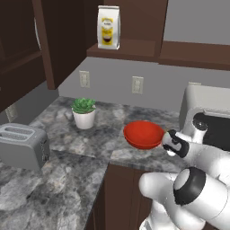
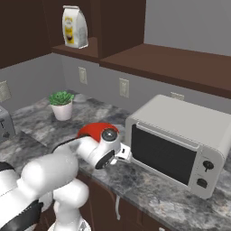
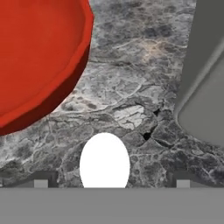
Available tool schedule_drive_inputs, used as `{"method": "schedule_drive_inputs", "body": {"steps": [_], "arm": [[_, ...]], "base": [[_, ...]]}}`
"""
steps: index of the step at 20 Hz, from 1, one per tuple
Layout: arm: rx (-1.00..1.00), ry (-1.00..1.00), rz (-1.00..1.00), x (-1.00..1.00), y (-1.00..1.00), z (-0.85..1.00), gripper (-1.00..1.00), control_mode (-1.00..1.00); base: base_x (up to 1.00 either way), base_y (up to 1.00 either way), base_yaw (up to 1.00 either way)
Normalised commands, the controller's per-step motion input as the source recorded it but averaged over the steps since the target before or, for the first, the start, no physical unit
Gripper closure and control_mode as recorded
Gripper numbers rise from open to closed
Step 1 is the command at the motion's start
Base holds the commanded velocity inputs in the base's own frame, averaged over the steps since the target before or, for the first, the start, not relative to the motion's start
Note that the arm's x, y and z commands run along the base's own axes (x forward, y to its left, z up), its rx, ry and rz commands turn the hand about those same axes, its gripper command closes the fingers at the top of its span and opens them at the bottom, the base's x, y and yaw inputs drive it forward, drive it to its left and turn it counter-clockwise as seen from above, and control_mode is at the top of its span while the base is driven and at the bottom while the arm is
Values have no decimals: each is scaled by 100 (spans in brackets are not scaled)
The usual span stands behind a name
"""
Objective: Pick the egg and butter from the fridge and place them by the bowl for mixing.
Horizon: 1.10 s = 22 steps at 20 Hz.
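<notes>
Grey-marbled counter (image 1: 67, 148) runs across your left base view: at far left you've got a silver toaster (image 1: 23, 146), then a white pot with a green plant (image 1: 84, 112) near the back wall, then the red bowl (image 1: 143, 134) near the counter's front edge, and right of it the grey microwave (image 1: 204, 112). Up top a white and yellow bag (image 1: 108, 27) stands on the dark brown shelf (image 1: 130, 49). In your right base view the arm reaches in from the lower left and its wrist sits in front of the bowl, between it and the microwave's dark door. Check your hand view left to right: bowl rim fills the upper left, the egg (image 3: 104, 161) lies on the stone low in the middle, just beside the bowl but not touching it, and the microwave's corner rises at right. Your gripper (image 3: 111, 183) has the egg between its tips; fingertips (image 3: 40, 180) stand wide, clear of the egg on both sides, so jaws are released, nothing grasped
</notes>
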Motion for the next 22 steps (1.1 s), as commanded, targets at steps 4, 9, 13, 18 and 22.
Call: {"method": "schedule_drive_inputs", "body": {"steps": [4, 9, 13, 18, 22], "arm": [[-6, -1, 0, -65, 3, 80, -100, -100], [-5, 0, 0, -38, 1, 84, -100, -100], [-2, 0, 0, -58, 0, 82, -100, -100], [0, 0, -1, -67, 1, 77, -100, -100], [0, 11, -1, -73, 7, 78, -100, -100]], "base": [[0, 0, 0], [0, 0, 0], [0, 0, 0], [0, 0, 0], [0, 0, 0]]}}
